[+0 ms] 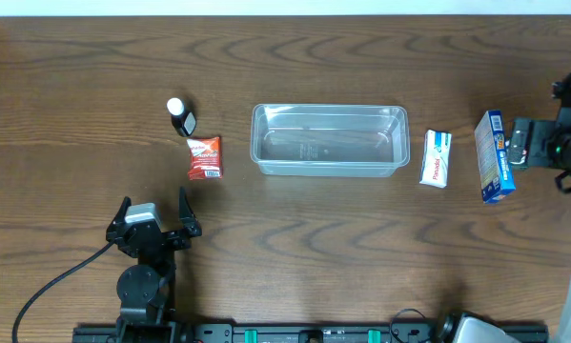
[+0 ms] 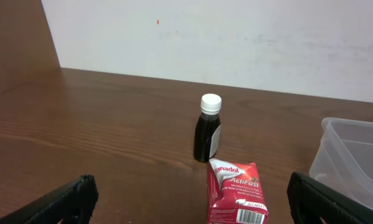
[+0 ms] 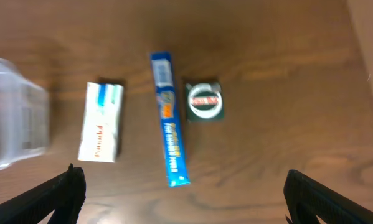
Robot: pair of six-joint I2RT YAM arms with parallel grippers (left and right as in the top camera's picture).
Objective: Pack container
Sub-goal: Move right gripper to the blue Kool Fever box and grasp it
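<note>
Starting at your left, the left gripper (image 1: 153, 202) sits over the dark, grained wooden table (image 1: 295, 238) at about seven o'clock from the container. Its two black fingers are spread wide, with nothing between them and nothing touched. At twelve o'clock from that gripper stands a small dark bottle (image 1: 181, 116), upright, round and glossy, with a white screw cap. Just beside it at five o'clock lies a red packet (image 1: 205, 157), flat and crinkled, with white lettering and a barcode on its near end. The container (image 1: 329, 109) is in the middle of the table, at three o'clock from the packet. It is a clear plastic tub, rectangular with rounded corners and a raised rim, and you can see the wood grain through its floor. At its three o'clock, near but not touching, lies a white cardboard box (image 1: 436, 157) with a blue-green band, flat on the table. Further right, a long blue box (image 1: 493, 156) stands on its narrow edge. The wrist view is blurred, but it shows a small dark green thing (image 3: 205, 102) with a round label just beyond the blue box. The right gripper (image 3: 185, 199) is at the far three o'clock edge, its black fingers fully spread, gripping nothing.
</note>
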